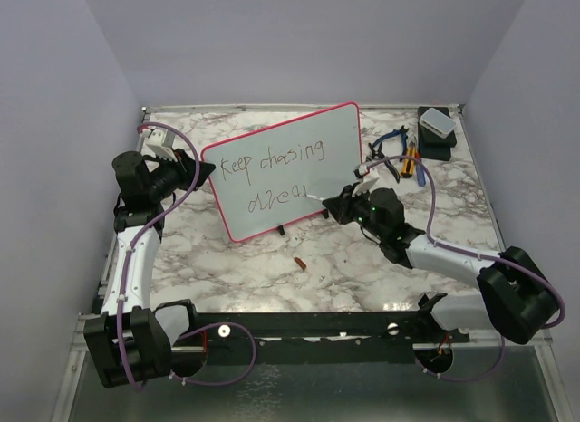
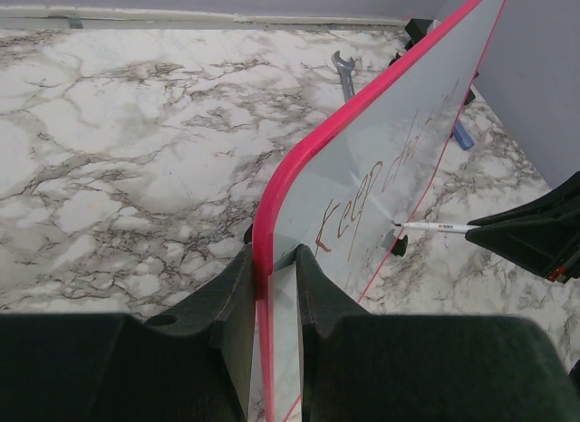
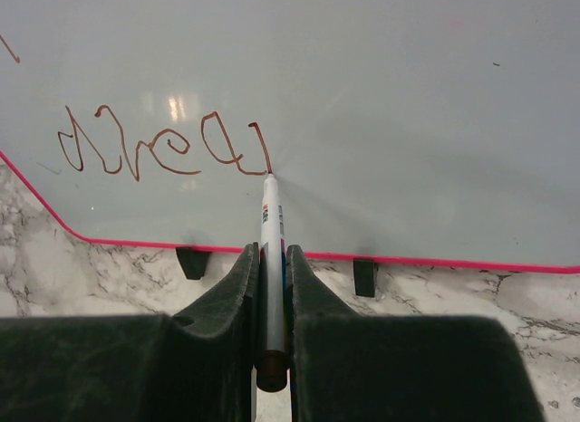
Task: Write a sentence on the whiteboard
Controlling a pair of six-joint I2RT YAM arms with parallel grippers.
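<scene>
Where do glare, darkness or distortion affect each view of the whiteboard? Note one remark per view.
Right wrist: two small light reflections on the whiteboard just above the sentence; the right gripper around the marker is dark and featureless. Left wrist: whiteboard seen nearly edge-on, so the sentence is strongly foreshortened. Top external: even light, no glare, sentence legible.

The upright glossy white board with red-pink frame [image 1: 319,139] walls off the middle of the marble-patterned tabletop [image 1: 227,263]. In front, room is open save a small reddish-brown cap [image 1: 299,263]. Back right, blue- and yellow-handled hand tools [image 1: 404,159] and a black box topped by a white block [image 1: 439,143] crowd the corner; back left is open.
</scene>
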